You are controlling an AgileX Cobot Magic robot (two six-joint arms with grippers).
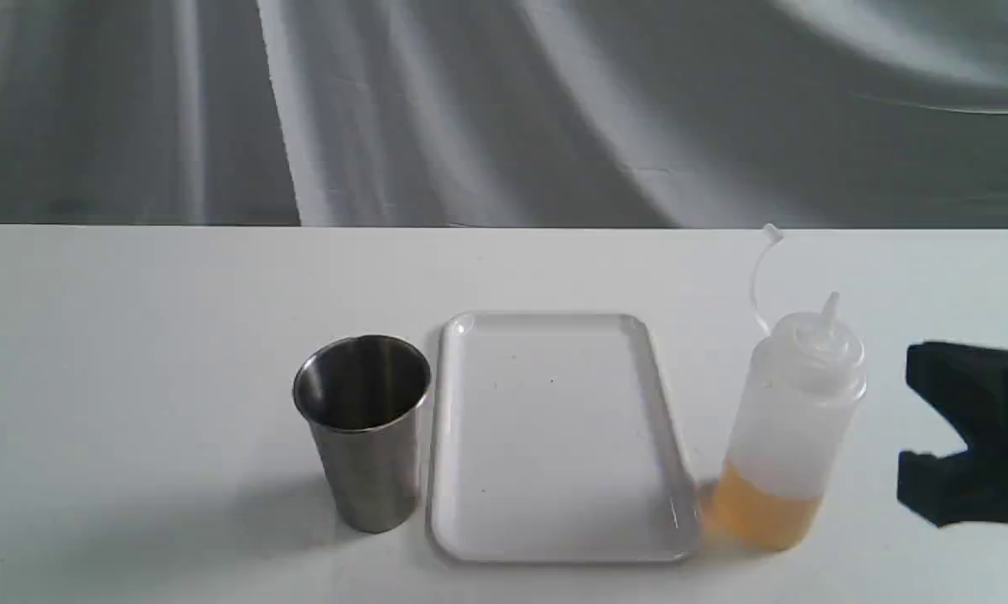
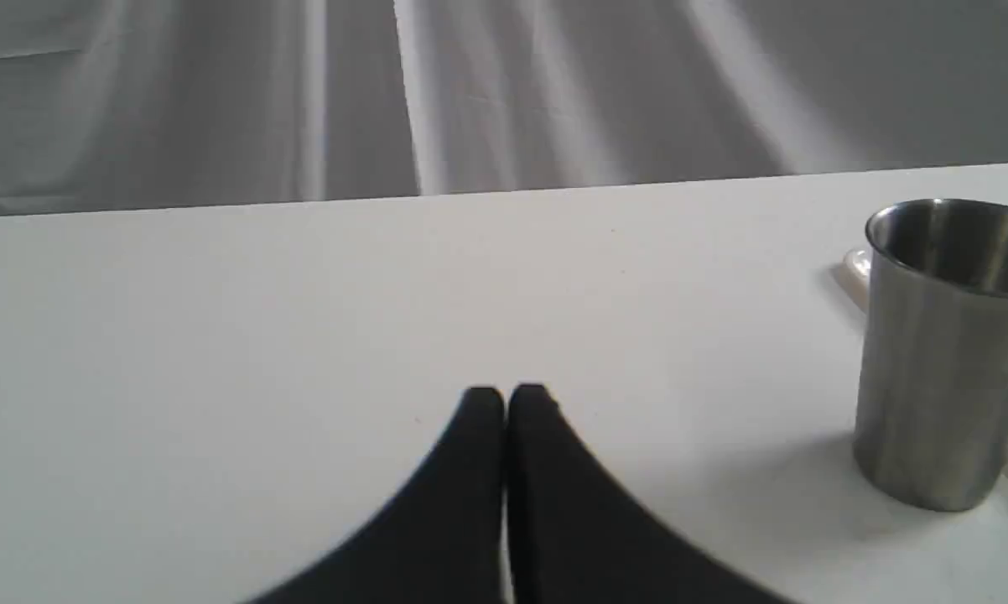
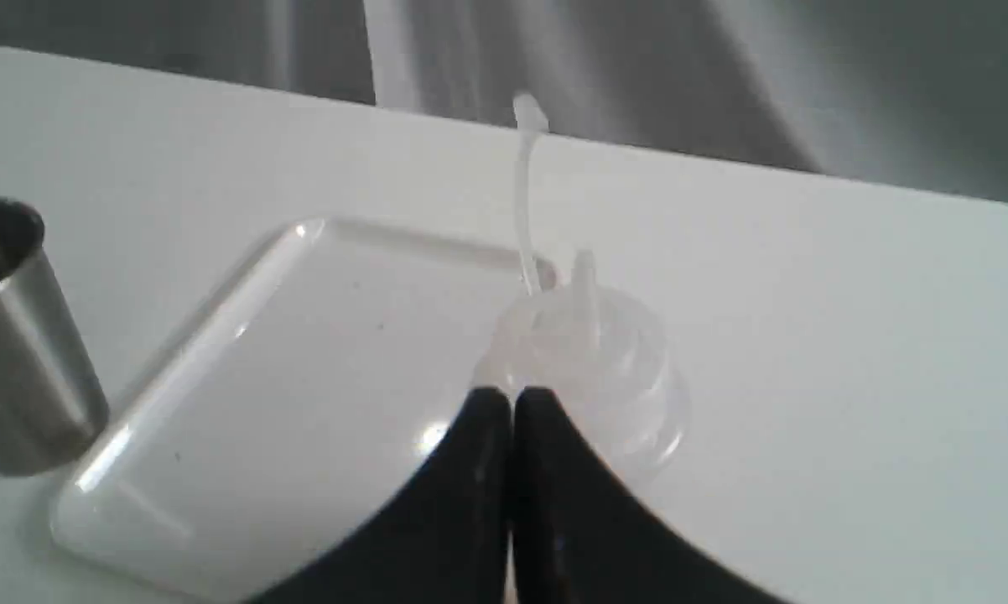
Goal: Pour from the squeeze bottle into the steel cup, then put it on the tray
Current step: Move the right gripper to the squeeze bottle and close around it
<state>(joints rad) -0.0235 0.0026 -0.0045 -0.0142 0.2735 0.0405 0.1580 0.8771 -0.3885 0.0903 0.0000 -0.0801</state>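
The squeeze bottle (image 1: 793, 419) stands upright on the table just right of the tray (image 1: 554, 436), with amber liquid in its lower part and its cap strap curling up. The steel cup (image 1: 363, 428) stands upright against the tray's left edge. My right gripper (image 3: 511, 398) is shut and holds nothing, its tips just short of the squeeze bottle (image 3: 592, 369); in the exterior view its black body (image 1: 906, 424) shows at the right edge. My left gripper (image 2: 504, 394) is shut and holds nothing, well to the side of the steel cup (image 2: 940, 352).
The white table (image 1: 135, 335) ends at a far edge in front of a grey draped cloth (image 1: 504, 109). A corner of the tray (image 2: 854, 268) peeks out behind the cup. The tray (image 3: 286, 394) carries nothing.
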